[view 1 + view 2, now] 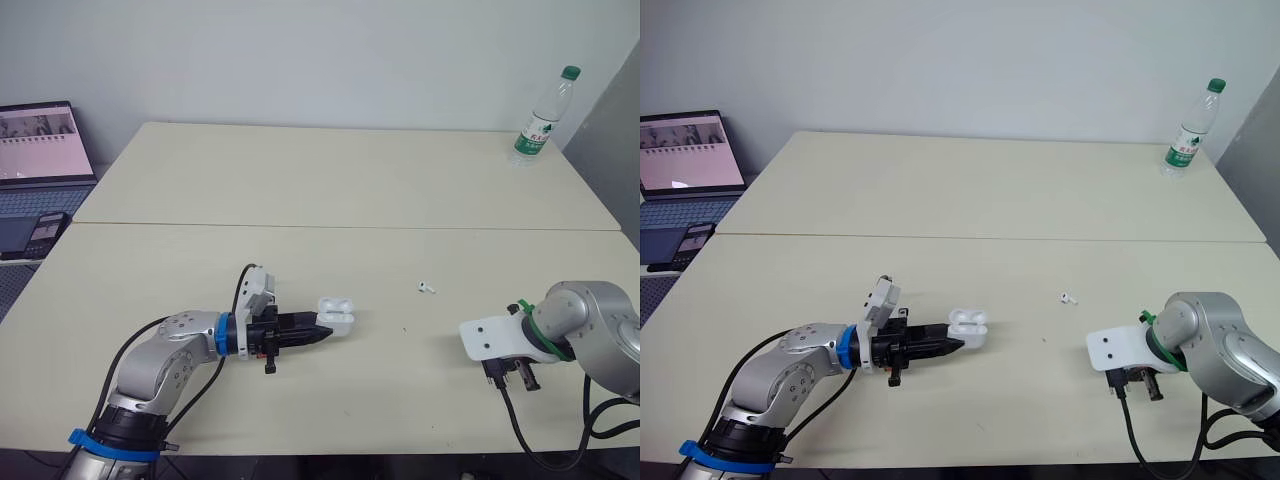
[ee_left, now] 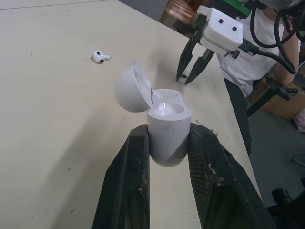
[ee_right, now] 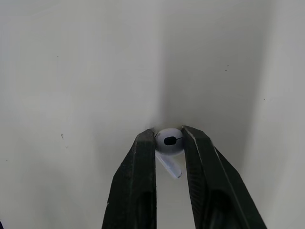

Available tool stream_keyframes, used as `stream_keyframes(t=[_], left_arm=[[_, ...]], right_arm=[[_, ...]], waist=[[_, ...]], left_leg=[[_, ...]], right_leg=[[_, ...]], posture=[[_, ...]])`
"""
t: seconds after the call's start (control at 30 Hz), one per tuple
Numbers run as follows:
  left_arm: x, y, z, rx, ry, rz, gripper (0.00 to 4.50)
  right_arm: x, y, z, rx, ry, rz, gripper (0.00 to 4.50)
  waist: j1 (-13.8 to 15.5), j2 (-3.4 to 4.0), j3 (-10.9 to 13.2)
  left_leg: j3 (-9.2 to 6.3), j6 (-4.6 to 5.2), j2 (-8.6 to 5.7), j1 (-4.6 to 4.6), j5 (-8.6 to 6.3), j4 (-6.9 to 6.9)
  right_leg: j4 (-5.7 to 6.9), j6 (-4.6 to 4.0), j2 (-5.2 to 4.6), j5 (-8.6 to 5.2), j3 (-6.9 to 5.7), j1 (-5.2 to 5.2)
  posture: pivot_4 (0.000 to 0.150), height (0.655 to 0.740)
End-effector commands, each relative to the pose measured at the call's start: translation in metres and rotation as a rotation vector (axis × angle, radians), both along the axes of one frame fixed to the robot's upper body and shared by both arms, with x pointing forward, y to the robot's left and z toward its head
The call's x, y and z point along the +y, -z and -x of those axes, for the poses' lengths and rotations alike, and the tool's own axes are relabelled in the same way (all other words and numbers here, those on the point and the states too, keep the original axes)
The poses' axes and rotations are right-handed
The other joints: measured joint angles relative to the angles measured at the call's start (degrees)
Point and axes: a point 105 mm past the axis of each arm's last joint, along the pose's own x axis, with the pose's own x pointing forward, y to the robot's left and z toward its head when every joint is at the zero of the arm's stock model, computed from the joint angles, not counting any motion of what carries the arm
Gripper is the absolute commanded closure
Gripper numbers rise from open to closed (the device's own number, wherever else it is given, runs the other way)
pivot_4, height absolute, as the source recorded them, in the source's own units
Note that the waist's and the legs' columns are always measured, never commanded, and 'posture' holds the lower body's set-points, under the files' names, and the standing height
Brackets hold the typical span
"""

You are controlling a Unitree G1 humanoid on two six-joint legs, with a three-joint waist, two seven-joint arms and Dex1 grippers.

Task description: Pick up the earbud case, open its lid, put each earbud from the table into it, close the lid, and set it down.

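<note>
Two tight grips — left end effector (image 1: 323, 333) on open earbud case (image 2: 166, 117), right end effector (image 3: 169, 135) on earbud (image 3: 170, 142).

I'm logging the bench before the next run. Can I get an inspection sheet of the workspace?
Surface: pale table, with a seam across the middle.
Job's things: case with its lid open; loose earbud on the table; held earbud.
Clutter: bottle upright at the far right corner.
Grippers: left gripper is shut on the case; right gripper is shut on the held earbud.
Cables: right cable hangs from the right wrist; left cable runs along the left arm.
Surroundings: open laptop and phone off the table's left edge; wall behind.
</note>
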Motion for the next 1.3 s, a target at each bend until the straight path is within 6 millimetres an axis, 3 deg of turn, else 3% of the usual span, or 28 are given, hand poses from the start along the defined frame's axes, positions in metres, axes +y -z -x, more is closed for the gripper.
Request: stream_keyframes(t=[0.03,0.3,0.57,0.83,0.97,1.13,1.3], left_arm=[[0.000,-0.013,0.002,-0.060,0.012,0.020,3.75],[-0.001,-0.014,0.002,-0.064,0.004,0.025,3.75],[-0.009,-0.023,-0.004,-0.095,-0.040,0.077,3.75],[-0.029,-0.041,-0.034,-0.188,-0.239,0.183,3.75],[-0.044,-0.046,-0.046,-0.256,-0.347,0.215,3.75],[-0.060,-0.054,-0.054,-0.314,-0.455,0.260,3.75],[-0.075,-0.061,-0.061,-0.353,-0.539,0.287,3.75]], right_arm=[[0.002,-0.008,-0.004,-0.025,-0.008,-0.004,3.77],[0.009,-0.016,-0.007,-0.058,0.022,-0.071,3.77],[0.037,-0.050,-0.025,-0.223,0.147,-0.353,3.77],[0.077,-0.115,-0.065,-0.415,0.505,-0.960,3.77],[0.098,-0.140,-0.071,-0.424,0.639,-1.231,3.77],[0.125,-0.153,-0.072,-0.326,0.832,-1.517,3.77],[0.148,-0.148,-0.067,-0.233,0.890,-1.617,3.77]], waist=[[0.0,0.00,0.0],[0.0,0.00,0.0],[0.1,0.00,0.0],[0.0,-0.02,0.0],[0.1,-0.01,0.0],[0.0,0.02,0.0],[0.0,0.04,-0.1]], left_leg=[[0.00,0.00,0.00,0.00,0.00,0.00],[0.00,0.00,0.00,0.00,0.00,0.00],[-0.04,0.00,-0.01,0.00,0.00,0.02],[-0.06,-0.01,-0.03,0.03,0.01,0.13],[-0.14,-0.01,-0.07,0.03,0.01,0.15],[-0.15,-0.02,-0.08,-0.12,0.00,0.08],[-0.20,-0.03,-0.18,-0.14,0.00,0.07]], right_leg=[[0.00,0.00,0.00,0.00,0.00,0.00],[0.01,0.00,0.00,0.00,0.00,0.00],[0.06,0.00,0.00,0.02,0.00,0.02],[0.22,-0.01,0.09,0.11,0.05,0.07],[0.25,-0.02,0.09,0.12,0.10,0.12],[0.45,-0.04,0.03,0.13,0.14,-0.14],[0.43,-0.06,-0.04,0.14,0.09,-0.12]], posture=[[0.150,0.7362],[0.150,0.7362],[0.150,0.7362],[0.150,0.7362],[0.150,0.7362],[0.150,0.7362],[0.150,0.7362]])
